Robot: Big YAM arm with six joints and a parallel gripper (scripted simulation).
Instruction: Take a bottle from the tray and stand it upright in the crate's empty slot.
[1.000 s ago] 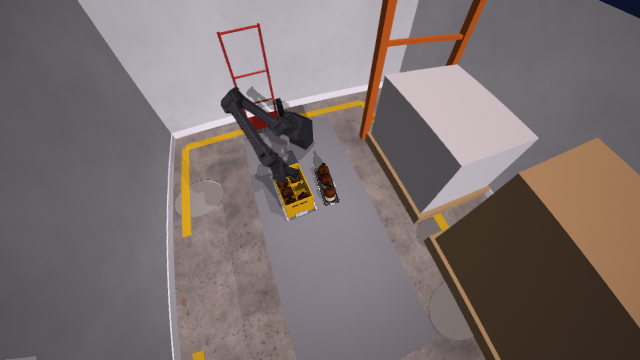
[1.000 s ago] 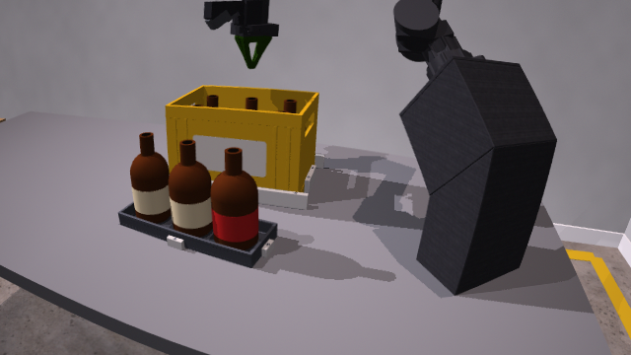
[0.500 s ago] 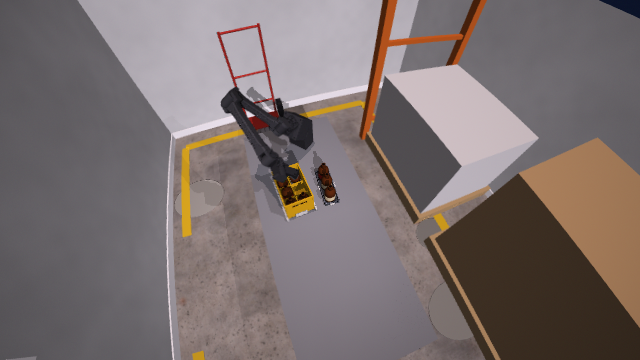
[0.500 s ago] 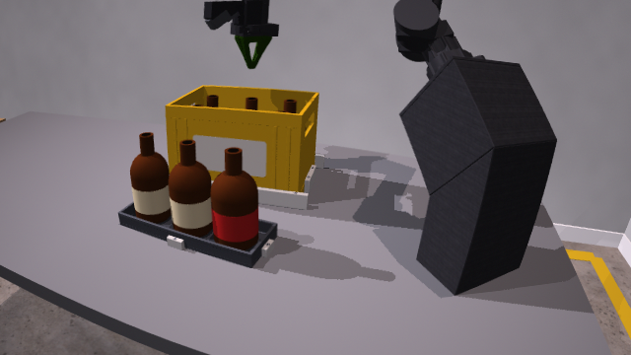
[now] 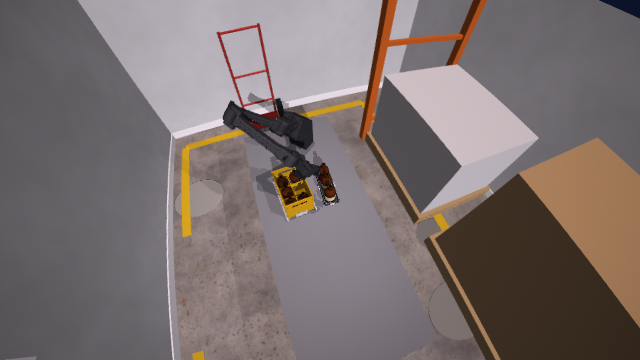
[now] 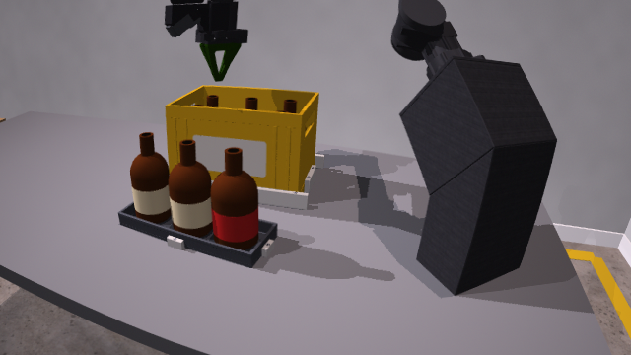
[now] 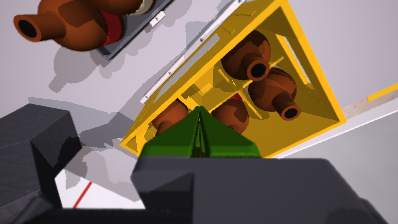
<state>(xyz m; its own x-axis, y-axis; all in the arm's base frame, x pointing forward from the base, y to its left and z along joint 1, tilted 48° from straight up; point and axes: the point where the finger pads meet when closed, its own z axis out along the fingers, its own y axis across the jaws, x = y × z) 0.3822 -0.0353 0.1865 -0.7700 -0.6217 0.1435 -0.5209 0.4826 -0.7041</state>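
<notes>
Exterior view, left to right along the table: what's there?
Cream-label bottle → second cream-label bottle → red-label bottle, all three in the dark tray → yellow crate, with the shut, empty gripper above it → arm base.

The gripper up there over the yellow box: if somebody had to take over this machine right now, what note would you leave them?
Gripper: fingers shut on nothing, hanging above the yellow crate, near its tray-side end.
Tray: all three bottles stand upright in it, two with cream labels and one with a red label. The tray sits beside the crate, apart from it.
Crate: bottle necks show over the rim; the empty slot cannot be picked out for certain from these views.
Done: nothing moved so far.
Left: open the fingers, take a bottle from the tray, stand it upright in the free slot.
</notes>
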